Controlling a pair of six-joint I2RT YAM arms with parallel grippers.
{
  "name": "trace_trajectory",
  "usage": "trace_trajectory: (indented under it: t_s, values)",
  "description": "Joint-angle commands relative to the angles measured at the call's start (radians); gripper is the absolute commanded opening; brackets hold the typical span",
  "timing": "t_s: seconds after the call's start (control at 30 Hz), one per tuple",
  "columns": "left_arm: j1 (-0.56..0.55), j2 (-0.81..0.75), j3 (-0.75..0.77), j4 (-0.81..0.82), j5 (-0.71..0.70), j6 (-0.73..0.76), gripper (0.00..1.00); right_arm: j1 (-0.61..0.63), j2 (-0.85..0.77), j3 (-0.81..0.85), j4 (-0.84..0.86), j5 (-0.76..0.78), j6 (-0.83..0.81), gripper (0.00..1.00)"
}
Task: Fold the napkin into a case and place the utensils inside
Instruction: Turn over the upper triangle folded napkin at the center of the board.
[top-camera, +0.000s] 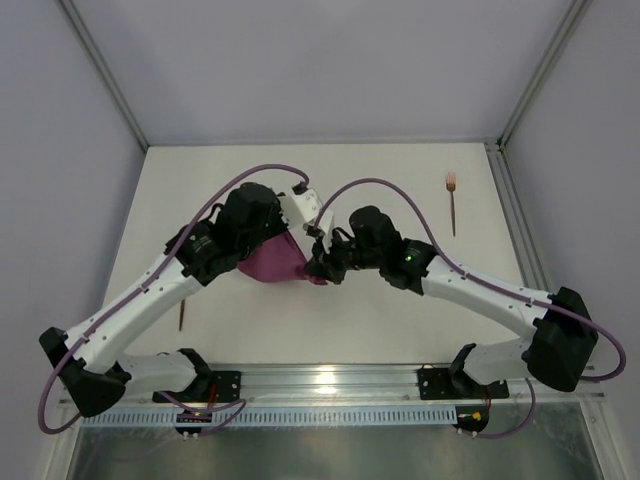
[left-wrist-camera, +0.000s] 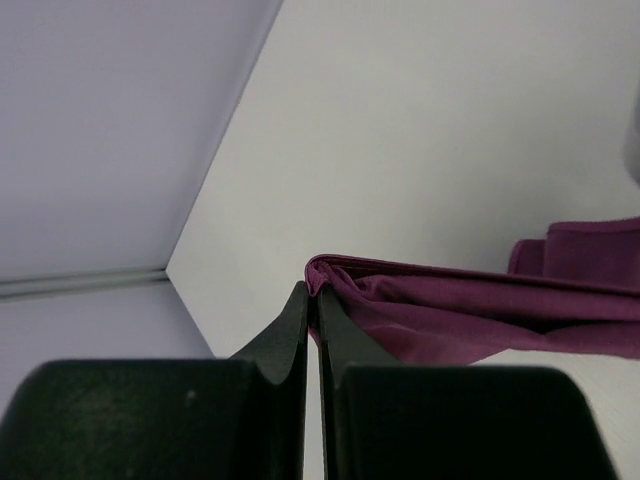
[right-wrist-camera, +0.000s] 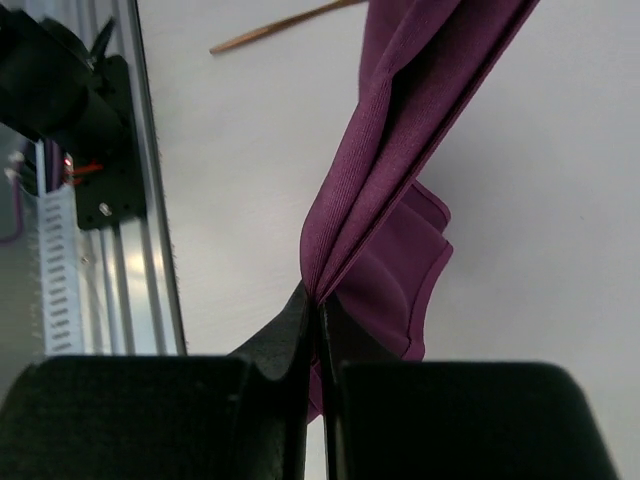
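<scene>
Left gripper (left-wrist-camera: 312, 292): jaws pressed together, pinching a folded edge of the napkin (left-wrist-camera: 450, 310).
Right gripper (right-wrist-camera: 318, 297): jaws likewise closed tight, clamped on several layers of the same cloth.
Napkin: maroon-purple, bunched and stretched between the two grippers over the middle of the table (top-camera: 400, 310).
Fork (top-camera: 452, 205): lying at the table's far right, well apart from the cloth.
Thin copper piece (top-camera: 181, 316): near left of the table, possibly the second utensil.
</scene>
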Motion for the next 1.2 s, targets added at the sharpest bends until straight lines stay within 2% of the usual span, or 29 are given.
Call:
trace_trajectory:
  t_s: [0.0,0.13,0.3,0.47,0.67,0.83,0.97,1.17]
  values:
    - [0.071,-0.009,0.012,0.139,-0.045,0.049,0.00,0.029,0.052,0.110,-0.034,-0.001,0.194,0.04]
    - [0.174,0.010,0.014,0.176,0.016,0.056,0.00,0.041,0.120,0.165,0.030,0.055,0.378,0.04]
    - [0.306,-0.022,-0.020,0.204,0.077,0.056,0.00,0.127,0.278,0.298,0.067,0.132,0.468,0.04]
    - [0.453,-0.062,-0.084,0.253,0.149,0.075,0.00,0.206,0.443,0.506,0.096,0.180,0.573,0.04]
    - [0.632,-0.112,-0.095,0.287,0.235,0.096,0.00,0.265,0.632,0.757,0.124,0.172,0.650,0.04]
    - [0.677,-0.119,-0.075,0.282,0.245,0.135,0.00,0.290,0.755,0.923,0.196,0.128,0.721,0.04]
    - [0.679,-0.098,-0.087,0.262,0.332,0.129,0.00,0.292,0.749,0.848,0.325,0.101,0.832,0.04]
    - [0.676,-0.003,-0.176,0.322,0.525,0.103,0.00,0.270,0.654,0.465,0.526,0.127,0.958,0.04]
